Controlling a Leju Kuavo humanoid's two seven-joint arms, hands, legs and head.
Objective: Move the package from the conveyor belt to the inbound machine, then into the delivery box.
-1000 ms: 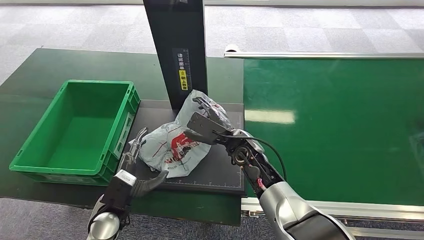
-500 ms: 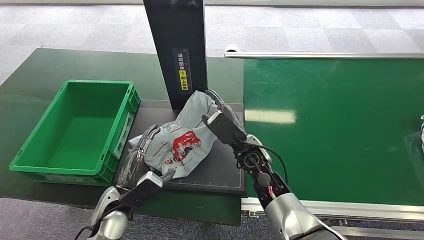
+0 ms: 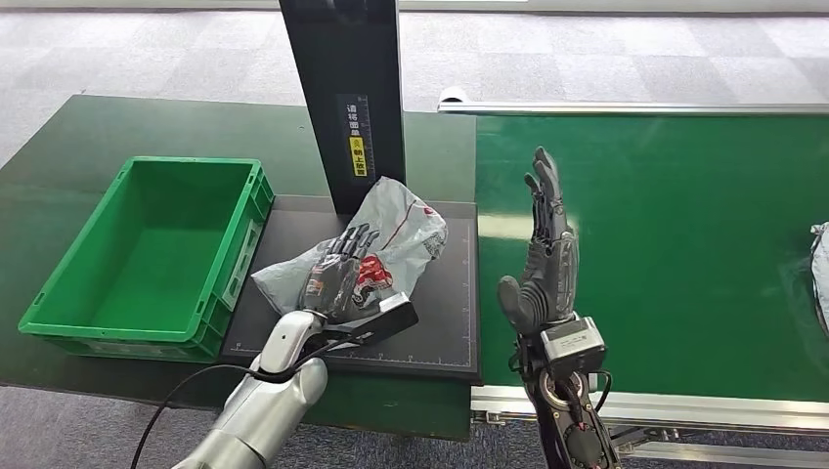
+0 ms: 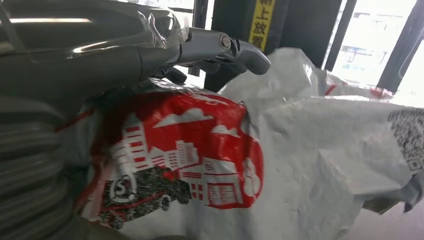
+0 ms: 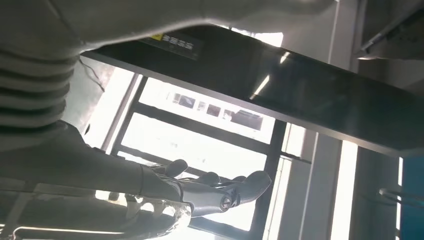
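Note:
The package (image 3: 406, 230), a crumpled grey plastic bag with a red print, lies on the black platform (image 3: 440, 327) of the inbound machine, at the foot of its dark column (image 3: 342, 88). My left hand (image 3: 337, 274) rests on the package's near half, fingers spread across the print. The left wrist view shows the fingers (image 4: 240, 50) arching over the package (image 4: 300, 150). My right hand (image 3: 545, 256) stands upright over the left edge of the green conveyor belt (image 3: 665, 254), fingers straight and holding nothing; the right wrist view shows it (image 5: 215, 192) against bright windows.
The green delivery box (image 3: 249, 234) stands to the left of the platform, its long side against the platform's edge. Another grey package (image 3: 819, 269) lies at the belt's far right edge. A dark green table (image 3: 98, 127) carries the box and the machine.
My right hand has let go of the package and risen upright over the belt. My left hand has moved from the platform's near left corner onto the package.

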